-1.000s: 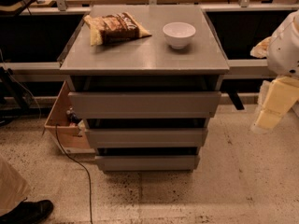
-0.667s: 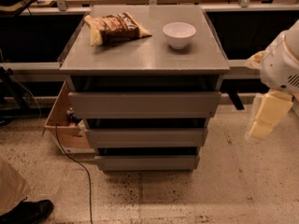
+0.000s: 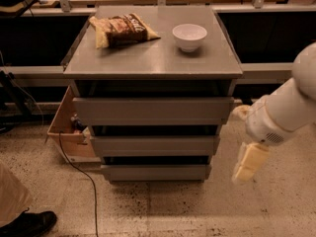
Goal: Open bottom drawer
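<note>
Pincer (image 3: 249, 163) first: it hangs cream-coloured off the end of the white arm (image 3: 281, 115), pointing down at the floor to the right of the cabinet. It is level with the lowest drawer but apart from it. Whether it is apart or together I cannot tell from where I stand.

The bottom drawer (image 3: 155, 172) sits just above the speckled floor, under the middle drawer (image 3: 154, 145) and the top drawer (image 3: 153, 111). Its flat grey front faces straight out toward me and its long axis runs left to right. It looks pushed in.

Up on the surface (image 3: 153, 58) lie a bag of crisps (image 3: 123, 29) at the back left and a white bowl (image 3: 189, 36) to its right, well apart. A cardboard box (image 3: 66, 127) leans beside the cabinet's left flank.

Against a second ago, the pincer has come down and in toward the cabinet; it was out by the middle drawer's height then. The drawers, bag and bowl have not shifted.
</note>
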You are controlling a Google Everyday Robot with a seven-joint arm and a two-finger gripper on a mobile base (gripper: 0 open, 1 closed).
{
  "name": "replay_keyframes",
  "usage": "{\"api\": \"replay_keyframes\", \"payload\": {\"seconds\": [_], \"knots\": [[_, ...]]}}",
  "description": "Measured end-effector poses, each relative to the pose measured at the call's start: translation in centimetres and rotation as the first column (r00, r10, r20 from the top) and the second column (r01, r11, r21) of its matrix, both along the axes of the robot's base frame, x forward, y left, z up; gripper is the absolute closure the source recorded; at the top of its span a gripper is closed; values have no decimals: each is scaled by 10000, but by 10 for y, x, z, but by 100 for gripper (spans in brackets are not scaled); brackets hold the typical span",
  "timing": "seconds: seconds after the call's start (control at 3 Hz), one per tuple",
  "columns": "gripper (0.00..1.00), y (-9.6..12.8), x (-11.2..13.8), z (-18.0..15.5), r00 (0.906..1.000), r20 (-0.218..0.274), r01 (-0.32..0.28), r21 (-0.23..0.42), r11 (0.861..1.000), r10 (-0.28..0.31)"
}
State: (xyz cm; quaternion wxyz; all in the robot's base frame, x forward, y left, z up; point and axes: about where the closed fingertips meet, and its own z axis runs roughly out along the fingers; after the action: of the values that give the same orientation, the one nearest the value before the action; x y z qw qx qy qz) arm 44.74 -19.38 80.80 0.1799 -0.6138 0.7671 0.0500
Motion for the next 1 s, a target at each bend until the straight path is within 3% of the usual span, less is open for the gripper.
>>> {"api": "replay_keyframes", "payload": {"seconds": [0.67,1.0], "knots": [[0,28,13,-105,9919,-1159,-438,752,9962,524],[0,29,14,-107,9921,-1138,-433,794,9959,522]]}}
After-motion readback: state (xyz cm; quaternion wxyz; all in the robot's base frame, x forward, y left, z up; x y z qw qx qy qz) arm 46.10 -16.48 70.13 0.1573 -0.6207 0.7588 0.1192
